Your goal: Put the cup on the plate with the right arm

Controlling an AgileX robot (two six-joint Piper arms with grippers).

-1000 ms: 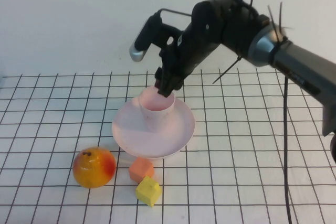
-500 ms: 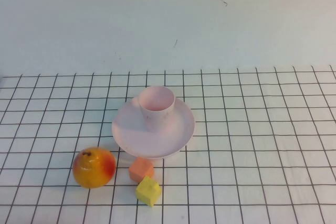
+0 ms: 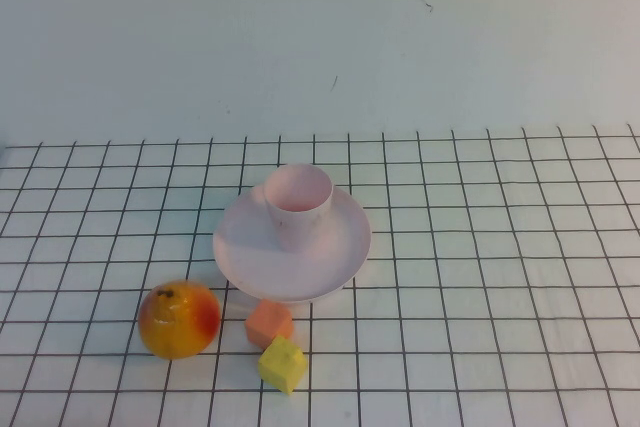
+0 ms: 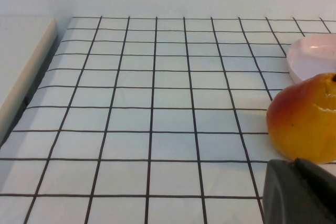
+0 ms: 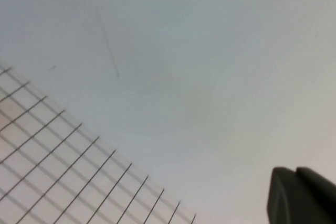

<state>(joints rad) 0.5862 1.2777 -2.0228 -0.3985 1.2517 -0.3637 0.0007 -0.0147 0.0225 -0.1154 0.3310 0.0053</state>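
Now | cup (image 3: 298,203) upright on plate (image 3: 340,247) | left hand (image 4: 302,192), right hand (image 5: 299,195) off-table

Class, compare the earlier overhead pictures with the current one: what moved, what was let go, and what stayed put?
The right arm let go of the cup and pulled up and away, out of the high view; only a dark part of each gripper shows in its wrist view. Cup, plate, fruit and both blocks stayed put.
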